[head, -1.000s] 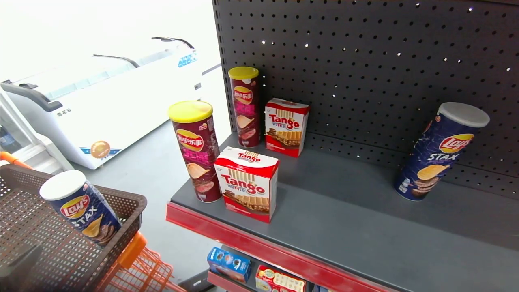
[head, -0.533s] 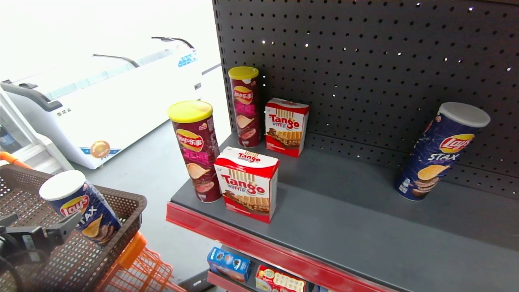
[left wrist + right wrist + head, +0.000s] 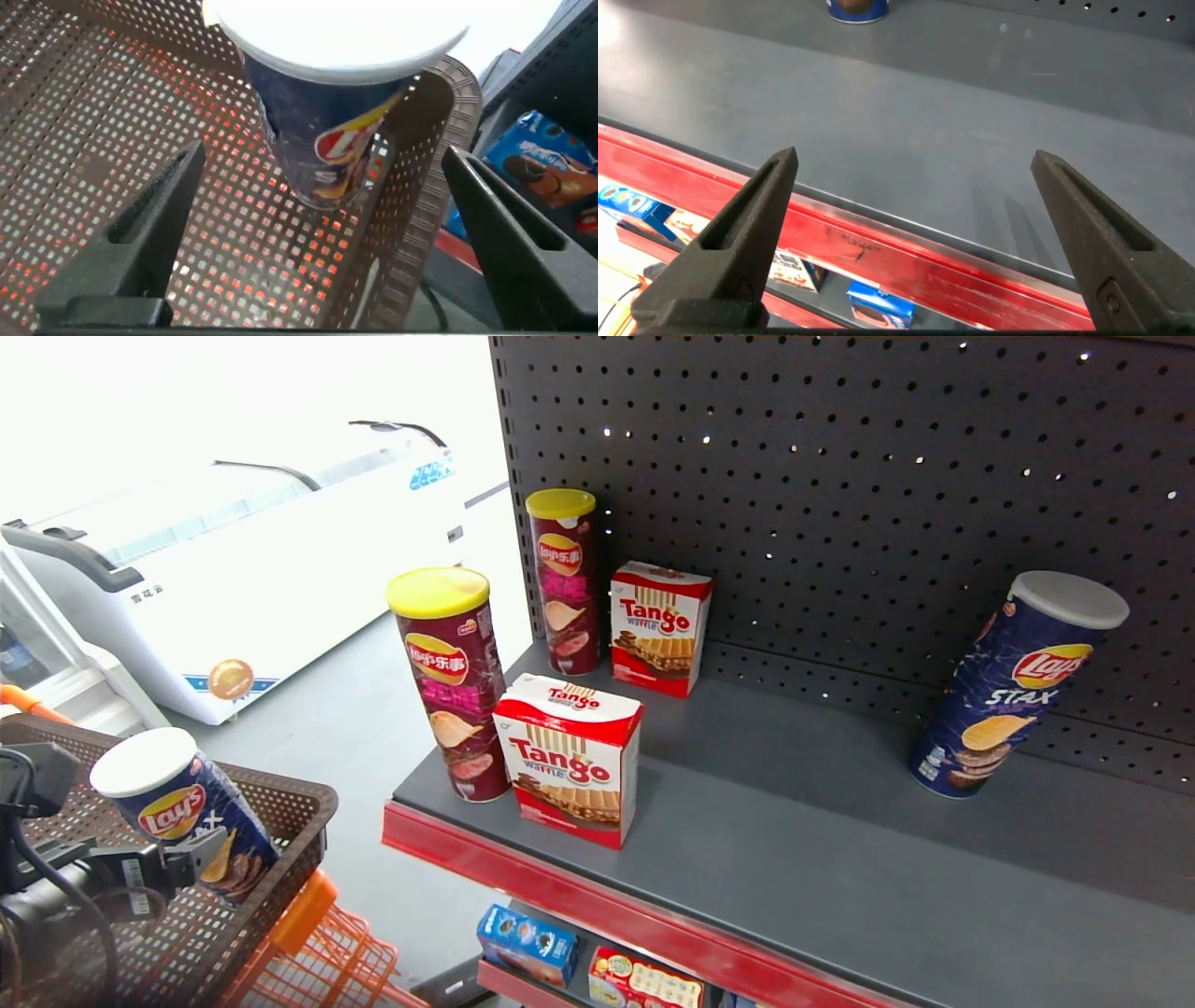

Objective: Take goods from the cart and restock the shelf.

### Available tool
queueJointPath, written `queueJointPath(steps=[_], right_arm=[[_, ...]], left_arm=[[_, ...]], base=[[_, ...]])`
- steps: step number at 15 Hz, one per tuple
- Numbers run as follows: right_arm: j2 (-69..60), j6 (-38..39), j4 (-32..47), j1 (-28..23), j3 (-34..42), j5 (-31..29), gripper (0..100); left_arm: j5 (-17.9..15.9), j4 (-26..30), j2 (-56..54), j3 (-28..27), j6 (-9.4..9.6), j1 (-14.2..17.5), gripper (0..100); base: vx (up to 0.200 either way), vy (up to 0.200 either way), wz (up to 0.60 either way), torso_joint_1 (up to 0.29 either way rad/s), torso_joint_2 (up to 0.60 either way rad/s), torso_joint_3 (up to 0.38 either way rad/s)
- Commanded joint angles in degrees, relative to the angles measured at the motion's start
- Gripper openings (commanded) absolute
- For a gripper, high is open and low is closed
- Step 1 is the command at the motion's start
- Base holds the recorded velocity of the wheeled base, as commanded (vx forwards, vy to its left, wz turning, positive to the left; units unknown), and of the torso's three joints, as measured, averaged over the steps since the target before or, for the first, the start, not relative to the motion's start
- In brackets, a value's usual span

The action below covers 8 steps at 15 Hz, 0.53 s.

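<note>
Head view: the blue chip can point(image 3: 182, 821) leans tilted in the far right corner of the brown cart basket point(image 3: 313, 803), white lid uppermost, its body against the mesh wall. It is probably a light, stiff tube with a glossy, slippery skin. Take it at mid-body below the lid, which may lift off, and apply moderate squeeze only. The basket rim must be cleared on lift-out. On the shelf point(image 3: 794, 859), bare deck lies between the front wafer box point(image 3: 569, 761) and a second blue can point(image 3: 1013, 695) standing upright in front of the pegboard point(image 3: 840, 476). That gap is the widest landing zone. The red front rail point(image 3: 560, 887) marks the edge to cross.

Left wrist view: the left gripper point(image 3: 322, 159) hangs above the basket floor with its jaws spread wide. The can sits between and just beyond the fingertips, and neither finger touches it. The basket wall stands close behind the can, so room on that side is tight.

Right wrist view: the right gripper point(image 3: 915, 163) is spread apart and holds nothing. It is poised over the shelf's front edge and bare deck.
</note>
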Motion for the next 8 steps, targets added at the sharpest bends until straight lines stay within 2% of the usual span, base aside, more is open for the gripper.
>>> queueJointPath(steps=[1,4,5,8], right_arm=[[0.06,-0.01,0.00,0.00,0.00,0.01,100],[0.06,-0.01,0.00,0.00,0.00,0.01,100],[0.06,-0.01,0.00,0.00,0.00,0.01,100],[0.06,-0.01,0.00,0.00,0.00,0.01,100]], left_arm=[[-0.15,-3.98,7.85,-0.27,-0.44,0.50,100],[-0.15,-8.11,12.34,-0.45,-0.53,0.41,100],[-0.15,-11.10,14.53,-0.71,-0.79,0.33,100],[-0.15,-12.77,16.82,-2.20,-0.79,-0.11,100]], base=[[0.000,0.000,0.00,0.000,0.00,0.000],[0.000,0.000,0.00,0.000,0.00,0.000],[0.000,0.000,0.00,0.000,0.00,0.000],[0.000,0.000,0.00,0.000,0.00,0.000]])
